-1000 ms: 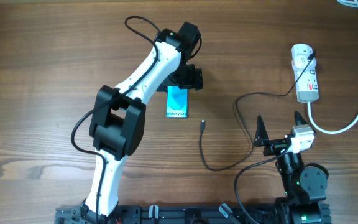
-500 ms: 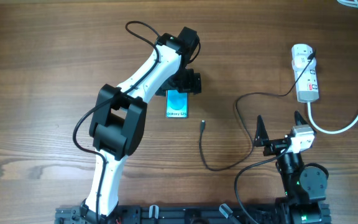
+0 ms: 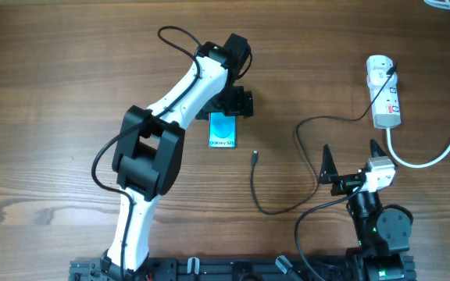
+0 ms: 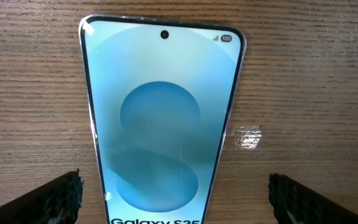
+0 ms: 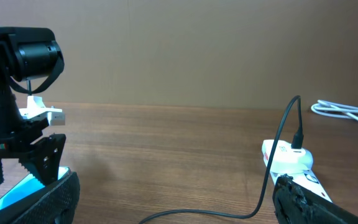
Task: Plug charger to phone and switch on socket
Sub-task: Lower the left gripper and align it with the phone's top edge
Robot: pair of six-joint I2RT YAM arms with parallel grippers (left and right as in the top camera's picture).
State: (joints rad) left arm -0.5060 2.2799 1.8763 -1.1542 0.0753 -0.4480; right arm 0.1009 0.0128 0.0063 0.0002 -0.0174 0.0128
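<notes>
Grippers first, near one: the right gripper (image 3: pixel 350 150) sits low on the right by the base, jaws spread wide w/ nothing between them. Its own cam shows both fingers (image 5: pixel 48 196) at the bottom corners, clear of everything. Just left of it the charger (image 3: pixel 253 183) lies slack on the wood table (image 3: pixel 53 78), a thin black cable looping near that gripper. It runs up to its connector tip (image 3: pixel 255 155), which lies loose on the wood, not plugged in. Tip is near the near right corner of the phone (image 3: pixel 223 131), close but apart. Phone lies flat approx mid-table, cyan screen up, white text band at the near short edge. In the left wrist cam it fills the view, front-camera hole at the end opposite the text. The left gripper (image 3: pixel 233 101) hangs over the phone's far end, jaws apart. Its cam shows one finger (image 4: pixel 58 196) out on each side of the phone, clear of its edges, gripping nothing. Can't tell if they touch the table. Further back on the right, the socket (image 3: pixel 383 92) lies lengthwise, well apart from the phone, w/ the cable's black plug in it. Switch position is too small to tell. Thick white cord (image 3: pixel 436 160) curves off the socket's near end and up along the right edge.
</notes>
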